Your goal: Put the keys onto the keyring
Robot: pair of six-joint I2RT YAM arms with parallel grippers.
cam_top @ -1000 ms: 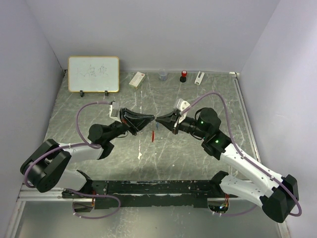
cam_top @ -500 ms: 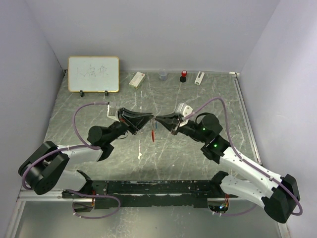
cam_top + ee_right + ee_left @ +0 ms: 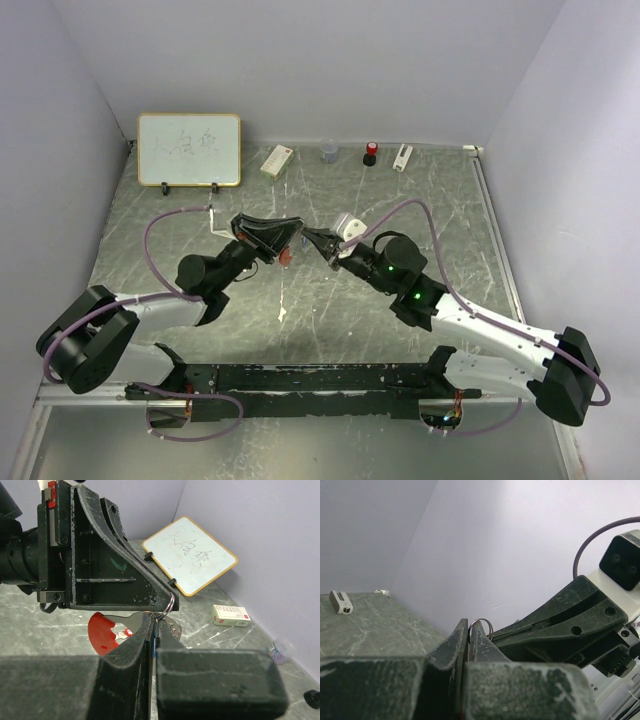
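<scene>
My left gripper (image 3: 293, 238) is shut on the thin grey ring of the keyring (image 3: 481, 624), held above the table. The keyring's red fob (image 3: 102, 632) hangs under it with a silver plate, and shows in the top view (image 3: 287, 257). My right gripper (image 3: 312, 238) meets the left one tip to tip. Its fingers (image 3: 146, 630) are shut on a thin flat piece right at the ring (image 3: 169, 605), seemingly a key whose head is hidden. A tiny red-and-silver piece (image 3: 127, 631) shows behind the fob, perhaps the red key. A small bluish piece, likely a blue key, is visible just under the right gripper's tips.
A whiteboard (image 3: 189, 149) stands at the back left. Along the back wall are a small white box (image 3: 276, 161), a clear cup (image 3: 329, 152), a red-capped black item (image 3: 370, 153) and a white item (image 3: 402, 157). Both purple cables arc over the arms.
Both grippers have moved left and a little farther back, staying tip to tip. The right arm has stretched leftward. The red fob, dangling straight down before, now sits close under the left gripper.
</scene>
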